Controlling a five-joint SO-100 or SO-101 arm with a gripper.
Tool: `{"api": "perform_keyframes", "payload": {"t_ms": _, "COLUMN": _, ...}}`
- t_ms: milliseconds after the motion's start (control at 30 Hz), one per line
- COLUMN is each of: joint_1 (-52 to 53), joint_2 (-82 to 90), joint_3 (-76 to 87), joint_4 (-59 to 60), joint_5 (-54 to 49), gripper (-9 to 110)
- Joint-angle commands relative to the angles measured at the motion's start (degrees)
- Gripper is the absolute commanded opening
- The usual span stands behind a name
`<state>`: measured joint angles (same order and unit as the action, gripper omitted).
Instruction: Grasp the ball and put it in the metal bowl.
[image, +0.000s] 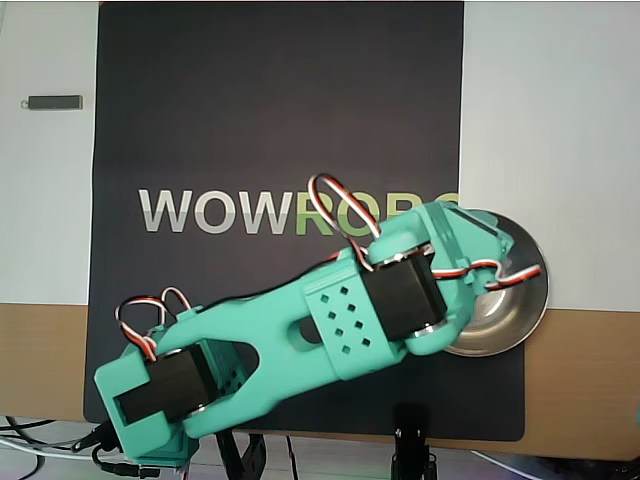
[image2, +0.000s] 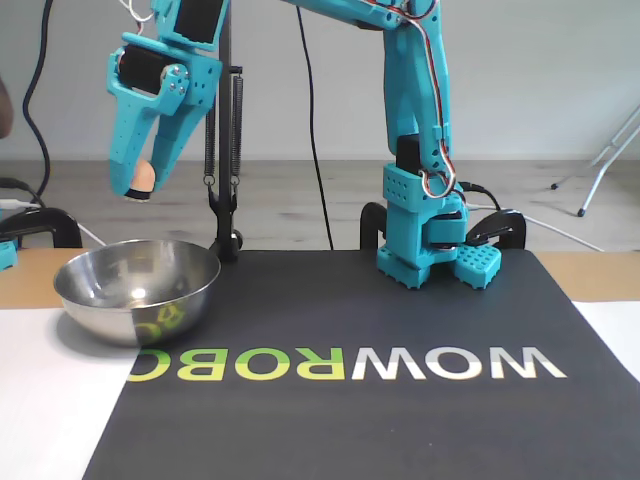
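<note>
arm (image: 330, 330) covering metal bowl's (image: 505, 325) left half overhead, ball hidden there

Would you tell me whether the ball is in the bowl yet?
Not yet: the ball sits between the gripper fingers, above the empty bowl.
</note>
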<state>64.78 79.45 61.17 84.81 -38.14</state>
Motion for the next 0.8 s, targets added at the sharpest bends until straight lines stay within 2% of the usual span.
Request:
{"api": "perform_keyframes", "payload": {"t_ms": 0, "joint_1": 1.1, "joint_2": 2.2, "joint_3": -0.4, "joint_4": -0.4, "joint_5": 3.9, "gripper": 39}}
{"api": "perform_keyframes", "payload": {"t_ms": 300, "joint_1": 2.4, "joint_2": 1.0, "joint_3": -0.6, "joint_4": -0.5, "joint_5": 12.2, "gripper": 39}}
{"api": "perform_keyframes", "payload": {"t_ms": 633, "joint_1": 4.5, "joint_2": -3.6, "joint_3": -1.1, "joint_4": -0.6, "joint_5": 14.4, "gripper": 39}}
{"api": "perform_keyframes", "payload": {"t_ms": 767, "joint_1": 5.3, "joint_2": -3.8, "joint_3": -1.1, "joint_4": -1.9, "joint_5": 18.2, "gripper": 39}}
